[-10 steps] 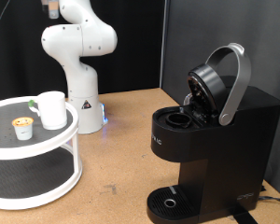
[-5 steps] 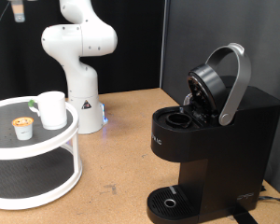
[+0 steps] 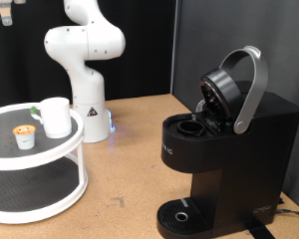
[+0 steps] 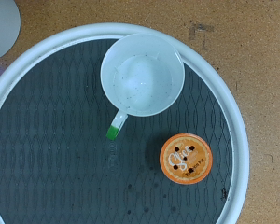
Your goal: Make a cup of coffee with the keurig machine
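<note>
A: Little of the gripper (image 3: 4,14) is shown: only its tip is caught at the exterior view's top left corner, high above the round stand (image 3: 60,164). How far the jaws are parted cannot be told, and no fingers are seen in the wrist view. Nothing is seen to be held or touched.

B: What is looked down on from there?

A: The stand's white rim (image 4: 235,121) is framed from above. On its dark mesh top the cup (image 4: 143,74) is stood upright and empty, its handle ending in a green mark (image 4: 113,132). The pod (image 4: 185,158), foil up, is set near the cup but apart from it.

B: And the keurig machine (image 3: 234,149)?

A: It is placed well apart, at the exterior view's right, with its lid (image 3: 224,90) raised. The drip tray (image 3: 179,212) is left bare.

B: Which step is judged to be in hand?

A: An early one: an approach over the stand, with nothing yet loaded. A straight descent would be called for, lined up over one item so the other is not knocked.
</note>
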Tool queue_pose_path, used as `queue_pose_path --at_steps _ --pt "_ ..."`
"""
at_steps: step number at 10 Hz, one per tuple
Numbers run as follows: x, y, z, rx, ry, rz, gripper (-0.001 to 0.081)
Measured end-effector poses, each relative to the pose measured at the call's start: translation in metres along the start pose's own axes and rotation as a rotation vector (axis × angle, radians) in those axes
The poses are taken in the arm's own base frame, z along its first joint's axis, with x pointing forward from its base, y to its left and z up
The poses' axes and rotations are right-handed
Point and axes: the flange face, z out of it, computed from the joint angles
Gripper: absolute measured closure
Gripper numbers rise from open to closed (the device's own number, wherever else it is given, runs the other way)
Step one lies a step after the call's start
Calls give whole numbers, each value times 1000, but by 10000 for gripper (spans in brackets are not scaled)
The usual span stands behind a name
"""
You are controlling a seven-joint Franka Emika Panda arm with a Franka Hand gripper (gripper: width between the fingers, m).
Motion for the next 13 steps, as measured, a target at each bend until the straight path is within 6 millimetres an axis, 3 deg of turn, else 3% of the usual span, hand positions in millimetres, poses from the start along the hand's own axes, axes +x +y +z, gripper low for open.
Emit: queue_pose_path --at_steps 4,9,13 --pt "16 10 18 -22 10 35 3" --pt "44 37 82 -22 -42 19 3" --pt "44 37 90 -26 -36 -4 3"
